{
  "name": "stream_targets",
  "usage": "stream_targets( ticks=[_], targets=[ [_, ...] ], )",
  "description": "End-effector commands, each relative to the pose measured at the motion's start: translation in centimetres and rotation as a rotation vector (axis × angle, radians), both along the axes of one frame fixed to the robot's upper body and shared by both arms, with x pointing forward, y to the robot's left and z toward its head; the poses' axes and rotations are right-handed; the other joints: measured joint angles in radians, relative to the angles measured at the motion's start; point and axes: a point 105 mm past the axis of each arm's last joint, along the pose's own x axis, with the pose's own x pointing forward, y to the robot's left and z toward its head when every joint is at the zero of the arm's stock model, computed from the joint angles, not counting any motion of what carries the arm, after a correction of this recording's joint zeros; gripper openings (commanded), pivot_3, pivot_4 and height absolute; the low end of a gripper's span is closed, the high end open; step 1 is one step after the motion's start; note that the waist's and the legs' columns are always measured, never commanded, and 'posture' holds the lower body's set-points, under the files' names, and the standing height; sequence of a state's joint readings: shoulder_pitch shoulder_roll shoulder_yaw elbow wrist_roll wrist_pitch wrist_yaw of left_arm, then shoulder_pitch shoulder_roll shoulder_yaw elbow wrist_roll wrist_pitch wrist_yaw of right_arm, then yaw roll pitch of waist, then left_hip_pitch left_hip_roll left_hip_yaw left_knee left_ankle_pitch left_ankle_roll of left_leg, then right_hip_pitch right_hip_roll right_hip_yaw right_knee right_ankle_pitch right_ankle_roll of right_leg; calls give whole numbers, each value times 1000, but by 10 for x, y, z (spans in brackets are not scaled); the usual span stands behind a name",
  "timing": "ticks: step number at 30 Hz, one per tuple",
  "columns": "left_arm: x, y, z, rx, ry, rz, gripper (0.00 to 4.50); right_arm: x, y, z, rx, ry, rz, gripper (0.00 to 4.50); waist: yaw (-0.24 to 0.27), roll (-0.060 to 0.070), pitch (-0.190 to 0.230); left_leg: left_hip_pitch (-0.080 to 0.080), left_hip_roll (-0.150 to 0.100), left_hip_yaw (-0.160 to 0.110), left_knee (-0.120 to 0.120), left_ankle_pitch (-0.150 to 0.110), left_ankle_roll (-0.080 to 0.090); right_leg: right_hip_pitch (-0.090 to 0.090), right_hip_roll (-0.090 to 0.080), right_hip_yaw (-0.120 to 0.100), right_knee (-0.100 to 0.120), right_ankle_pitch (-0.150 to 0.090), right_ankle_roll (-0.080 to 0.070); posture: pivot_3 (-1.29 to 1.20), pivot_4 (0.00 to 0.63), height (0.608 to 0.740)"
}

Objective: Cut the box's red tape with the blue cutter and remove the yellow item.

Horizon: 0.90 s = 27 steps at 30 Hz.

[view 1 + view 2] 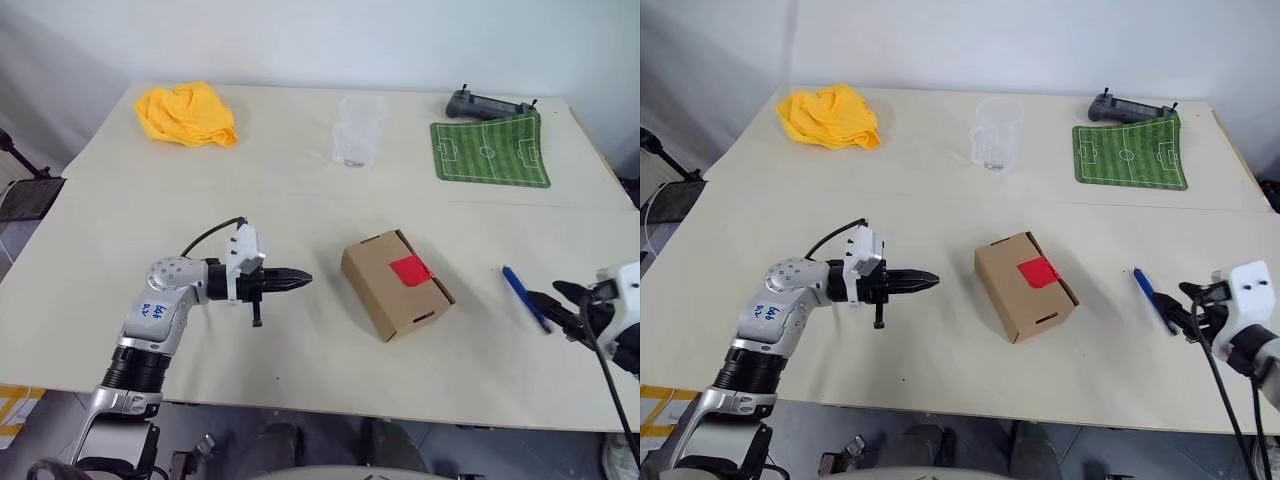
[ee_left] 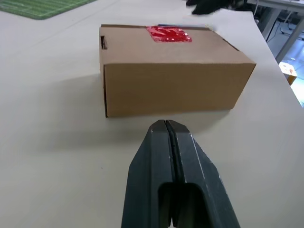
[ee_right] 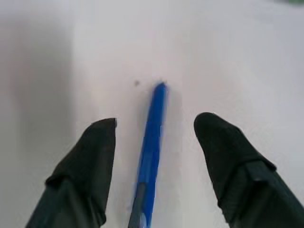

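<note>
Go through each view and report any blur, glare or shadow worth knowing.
Right wrist view: soft throughout, the blue cutter and both fingers smeared at their edges. Left wrist view: the box sharp, with a soft shadow on the table beside it; small glints on the red tape. Eye views: even light, no hard glare; the clear cup nearly washes into the tabletop.

The box (image 1: 396,285) sits mid-table (image 1: 300,350), turned at an angle, with the tape (image 1: 410,270) on its top face. Left of it, apart, the left gripper (image 1: 300,281) points at its side. To the box's right lies the cutter (image 1: 526,297), between the parted fingers of the right gripper (image 1: 560,305). Along the far edge: a cloth (image 1: 187,114) at left, a cup (image 1: 358,132) in the middle, a mat (image 1: 490,151) at right, a controller (image 1: 490,104) just behind the mat.
</note>
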State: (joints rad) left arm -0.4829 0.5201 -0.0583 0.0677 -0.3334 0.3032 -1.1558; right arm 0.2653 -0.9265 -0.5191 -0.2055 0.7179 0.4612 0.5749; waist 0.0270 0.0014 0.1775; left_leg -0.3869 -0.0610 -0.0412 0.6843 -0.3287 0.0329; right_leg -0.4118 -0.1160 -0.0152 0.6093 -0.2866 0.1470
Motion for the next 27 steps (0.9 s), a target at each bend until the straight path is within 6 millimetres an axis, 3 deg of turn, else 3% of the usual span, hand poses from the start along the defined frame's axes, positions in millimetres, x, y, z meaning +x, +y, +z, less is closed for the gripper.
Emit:
stream_targets(
  ticks=[1,5,7,13,15,18,23,27],
  targets=[
    [-5,4,6,15,-21,-20,0,-5,9,24,-87,-50,109,2681,-1,0,0,0,0,0,0,0,0,0,0,0,0,0,0,0,150,740],
    [-7,2,3,18,-15,-21,0,2,38,31,-55,-121,234,2681,-7,0,0,1,0,1,0,0,0,0,0,2,0,0,0,0,150,740],
    [-7,-6,0,0,-15,-11,0,14,55,18,-69,-111,282,2083,-9,0,0,2,1,2,0,0,-1,0,0,2,1,0,0,0,150,740],
    [-7,-22,-14,26,24,6,0,50,79,-6,-170,-172,298,51,-1,0,0,1,0,1,0,1,-3,-1,0,2,3,0,0,0,150,740],
    [-6,-26,-18,38,37,19,0,58,88,-11,-181,-182,311,51,-1,0,0,1,0,1,0,1,-3,-1,0,2,3,0,0,0,150,740],
    [4,-45,-27,29,51,74,0,67,128,-31,-145,-136,411,51,-4,0,-1,1,0,1,0,1,-3,-1,1,2,3,0,-1,0,150,740],
    [14,-62,-32,36,65,111,0,57,155,-39,-117,-72,493,51,-2,0,-1,1,0,0,0,2,-3,-3,1,1,4,0,-1,0,150,740],
    [11,-67,-40,77,88,84,0,39,169,-40,-108,-17,543,51,-2,0,-1,1,0,0,0,2,-3,-2,1,1,4,0,-1,0,150,740]
  ],
)
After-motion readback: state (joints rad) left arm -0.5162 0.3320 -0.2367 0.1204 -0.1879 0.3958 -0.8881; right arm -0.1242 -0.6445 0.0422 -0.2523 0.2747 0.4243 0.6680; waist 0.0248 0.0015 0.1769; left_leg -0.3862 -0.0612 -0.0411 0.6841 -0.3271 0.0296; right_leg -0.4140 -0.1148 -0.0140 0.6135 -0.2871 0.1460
